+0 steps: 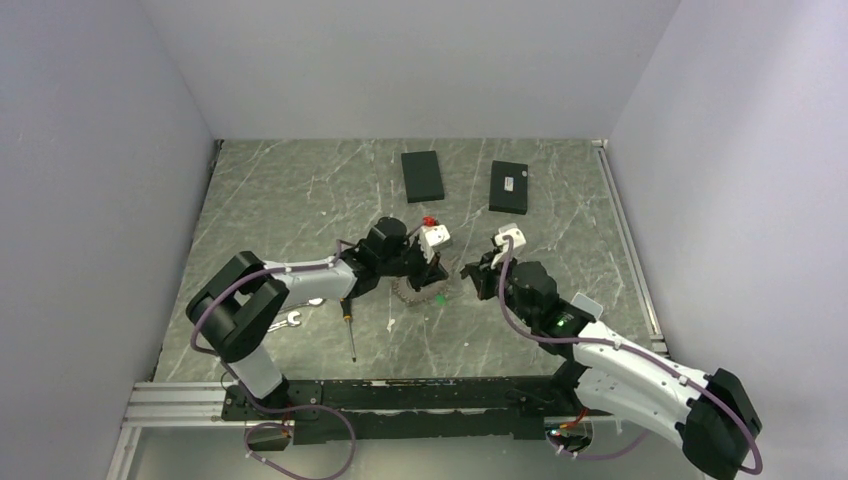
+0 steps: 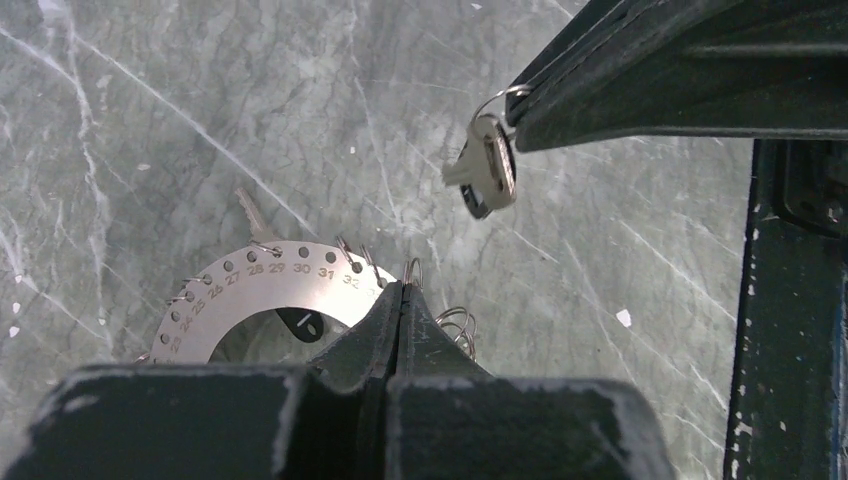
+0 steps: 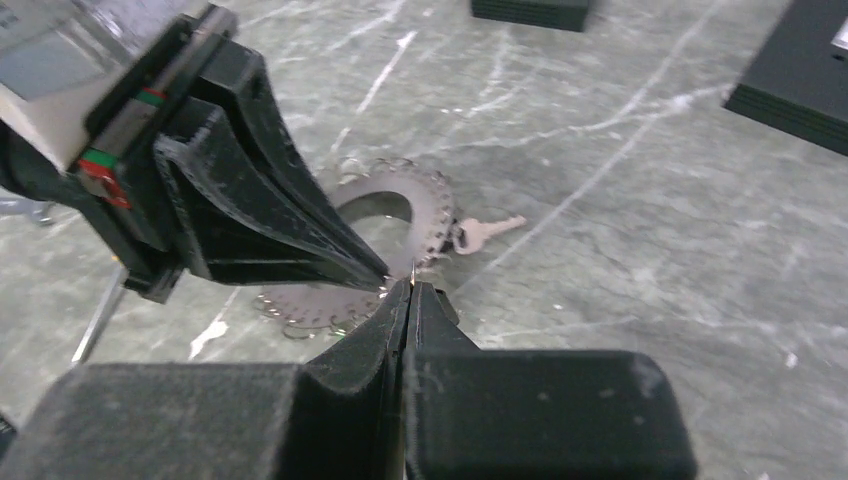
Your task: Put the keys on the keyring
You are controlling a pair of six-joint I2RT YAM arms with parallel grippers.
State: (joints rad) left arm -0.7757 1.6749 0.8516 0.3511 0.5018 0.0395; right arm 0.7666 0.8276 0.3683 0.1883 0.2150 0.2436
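Grey marble counter [image 1: 300, 200], white walls; from above, my left gripper [image 1: 437, 272] and right gripper [image 1: 467, 269] meet over the keyring [image 1: 412, 293]. Left wrist: left jaws pressed together at its rim, right pinching a dangling key [image 2: 487, 170] by its loop. Right wrist: that thin loop may slip, dropping the key.

White-black arms [image 1: 312, 280], purple cables [image 1: 290, 268] (scuffed black fingers [image 2: 362, 345])

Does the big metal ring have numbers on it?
Yes, the keyring shows small numbers, like 29 and 30, printed beside the holes along its edge.
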